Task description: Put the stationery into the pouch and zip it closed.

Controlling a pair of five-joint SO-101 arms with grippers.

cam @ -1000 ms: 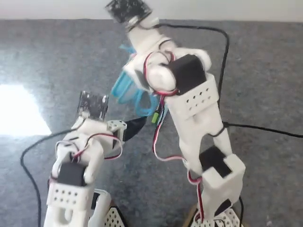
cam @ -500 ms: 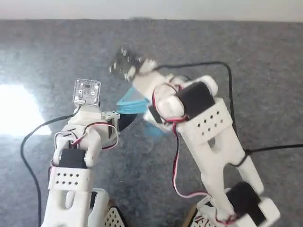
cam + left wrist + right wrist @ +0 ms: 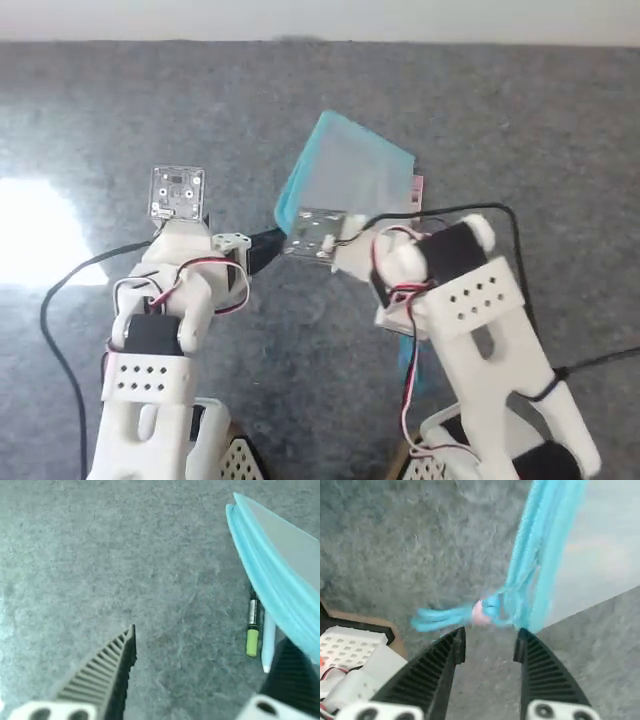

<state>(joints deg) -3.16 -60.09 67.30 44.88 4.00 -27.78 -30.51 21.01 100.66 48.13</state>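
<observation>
Turquoise translucent pouch (image 3: pixel 355 175) lies on the grey tabletop (image 3: pixel 520 120), its tasselled zip pull (image 3: pixel 480 614) just ahead of the open, empty right hand (image 3: pixel 490 632), seemingly placed to grip it; the left hand (image 3: pixel 210 635) hangs wide open beside the pouch's edge.

Overhead view looking down, both wrist views close above table (image 3: pixel 100 120), all sharing pouch (image 3: pixel 350 185)

white arms (image 3: pixel 485 305) with black servos (image 3: pixel 455 248), red wires (image 3: pixel 378 262) and ribbed black fingers (image 3: pixel 439 667).
</observation>
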